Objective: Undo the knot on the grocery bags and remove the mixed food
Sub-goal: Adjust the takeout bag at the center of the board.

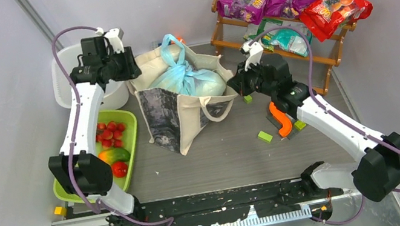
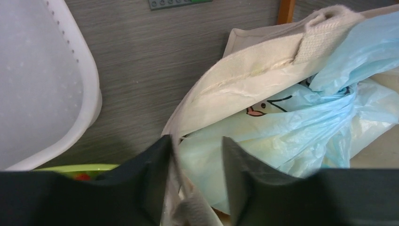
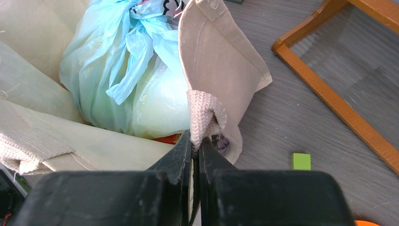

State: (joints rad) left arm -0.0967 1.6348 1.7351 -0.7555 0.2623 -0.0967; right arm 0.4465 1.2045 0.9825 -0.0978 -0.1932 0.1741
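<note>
The knot [image 1: 179,61] lies open from above. Tub [image 1: 63,80] crowds the tote [image 1: 170,115] on its left, and the rack [image 1: 323,58] stands far right. Near table [image 1: 224,164] is open but for blocks [image 1: 265,136].

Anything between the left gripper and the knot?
Only the canvas tote's rim: the open left gripper straddles it, and the knot sits beyond, exposed atop the blue bag. The right gripper is shut on the tote handle, off to the side.
</note>
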